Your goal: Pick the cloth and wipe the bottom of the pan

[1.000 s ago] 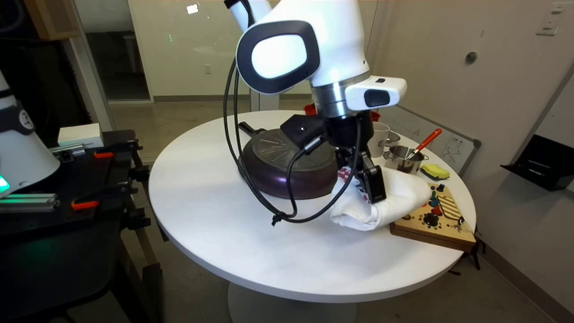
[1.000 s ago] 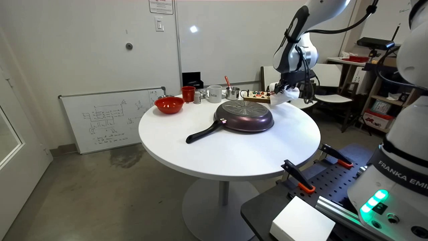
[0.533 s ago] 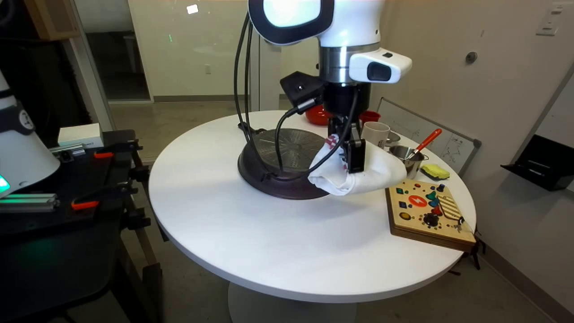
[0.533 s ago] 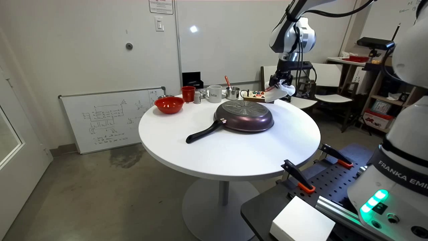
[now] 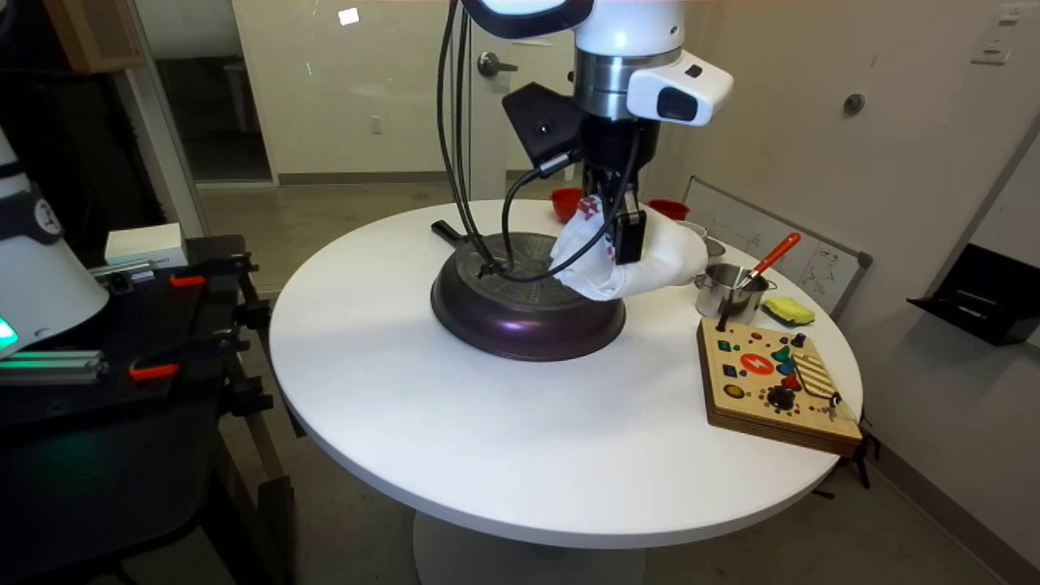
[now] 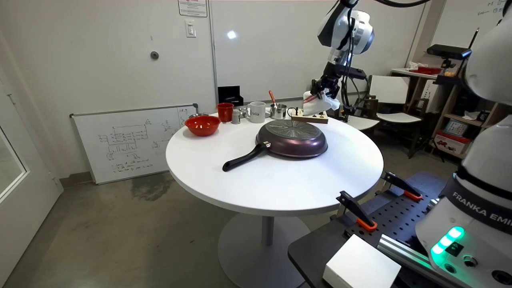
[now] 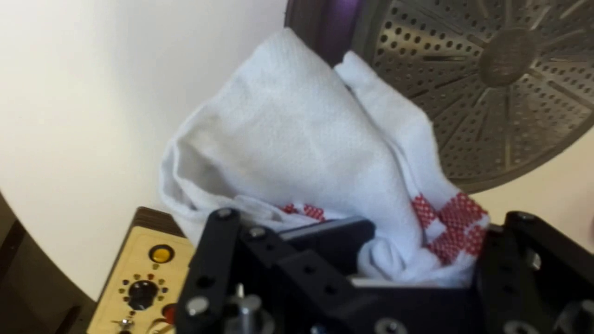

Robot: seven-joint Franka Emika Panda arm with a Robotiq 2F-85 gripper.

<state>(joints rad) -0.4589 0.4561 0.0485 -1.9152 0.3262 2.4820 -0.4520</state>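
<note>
The pan [image 5: 528, 329] lies upside down on the round table, its ridged bottom [image 6: 294, 129] facing up and its black handle [image 6: 244, 158] sticking out to one side. Bunched white cloth [image 7: 297, 130] with red checked stripes hangs from my gripper [image 5: 615, 231], whose jaws are shut on it. In an exterior view the cloth [image 6: 318, 105] is in the air behind the pan, a little higher than its bottom. The wrist view has the pan [image 7: 464, 102] just beyond the cloth at upper right. Folds of fabric cover part of the fingers [image 7: 334, 239].
A wooden board with knobs [image 5: 772, 390] sits near the table edge. Close by are a metal pot [image 5: 727, 296] holding a red-handled utensil and a yellow sponge [image 5: 788, 310]. A red bowl [image 6: 202, 125], red cup [image 6: 225, 112] and white mug [image 6: 256, 112] line the far side.
Still holding the cloth, my gripper has risen from near the tabletop beside the wooden board and shifted towards the pan. The pan has stayed in place.
</note>
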